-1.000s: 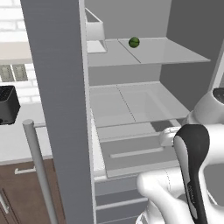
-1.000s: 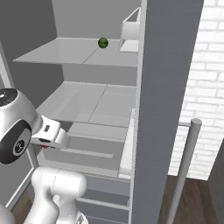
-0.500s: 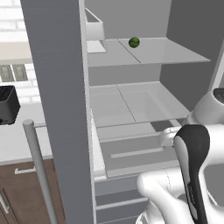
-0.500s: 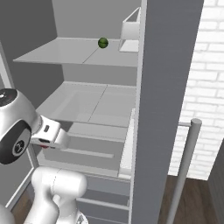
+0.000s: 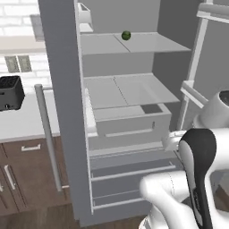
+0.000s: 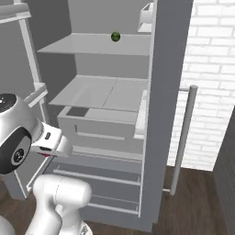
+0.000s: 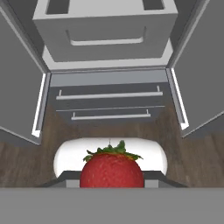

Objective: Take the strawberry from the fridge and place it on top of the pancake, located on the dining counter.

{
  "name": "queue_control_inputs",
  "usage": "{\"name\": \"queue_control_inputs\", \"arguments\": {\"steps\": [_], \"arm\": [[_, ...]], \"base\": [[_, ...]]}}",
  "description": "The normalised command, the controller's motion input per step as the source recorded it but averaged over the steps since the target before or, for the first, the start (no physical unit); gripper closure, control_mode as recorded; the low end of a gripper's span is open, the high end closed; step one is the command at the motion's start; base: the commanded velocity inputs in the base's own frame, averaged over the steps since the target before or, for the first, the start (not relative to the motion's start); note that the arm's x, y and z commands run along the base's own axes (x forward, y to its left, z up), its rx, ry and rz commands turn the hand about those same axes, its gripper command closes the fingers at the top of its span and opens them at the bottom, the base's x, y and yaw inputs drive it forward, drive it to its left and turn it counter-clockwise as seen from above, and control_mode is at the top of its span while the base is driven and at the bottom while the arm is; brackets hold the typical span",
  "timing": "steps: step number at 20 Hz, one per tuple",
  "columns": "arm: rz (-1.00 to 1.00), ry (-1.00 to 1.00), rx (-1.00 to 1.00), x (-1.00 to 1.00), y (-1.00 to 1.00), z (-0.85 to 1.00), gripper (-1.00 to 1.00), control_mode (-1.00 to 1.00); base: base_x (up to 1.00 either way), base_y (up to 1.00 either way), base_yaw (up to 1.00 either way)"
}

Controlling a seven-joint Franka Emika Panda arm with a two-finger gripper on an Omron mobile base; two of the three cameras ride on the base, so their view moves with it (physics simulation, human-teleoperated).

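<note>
While my claw [image 7: 112,183] grips the strawberry [image 7: 112,169], low and centre in the hand view, jaws closed partway around it, I judge I should carry it level and slowly toward the dining counter. One strawberry held. Beyond: two fridge [image 5: 67,112] drawers, then one green fruit [image 5: 126,35] on the top shelf.

Kitchen corner with brick walls and a wood floor

A white brick wall [image 6: 209,69] stands to the right, with dark wood plank floor [image 6: 197,202] below. On the left, a black toaster [image 5: 10,91] sits on a pale surface [image 5: 22,120] over dark wood cabinets [image 5: 27,174] with bar handles.
</note>
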Motion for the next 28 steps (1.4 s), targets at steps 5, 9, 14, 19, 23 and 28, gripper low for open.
{"name": "queue_control_inputs", "arguments": {"steps": [5, 9, 14, 19, 23, 28], "arm": [[0.0, 0.0, 0.0, 0.0, 0.0, 0.0, 1.0, 1.0], [0.0, 0.0, 0.0, 0.0, 0.0, 0.0, 1.0, 1.0], [0.0, 0.0, 0.0, 0.0, 0.0, 0.0, 1.0, 1.0], [0.0, 0.0, 0.0, 0.0, 0.0, 0.0, 1.0, 1.0], [0.0, 0.0, 0.0, 0.0, 0.0, 0.0, 1.0, 1.0], [0.0, 0.0, 0.0, 0.0, 0.0, 0.0, 1.0, 1.0]], "base": [[-0.39, -0.11, 0.0], [-0.29, 0.0, -0.18], [-0.37, 0.27, -0.55], [-0.07, 0.42, -0.76], [-0.32, 0.32, -0.78], [-0.31, 0.01, -0.88]]}}
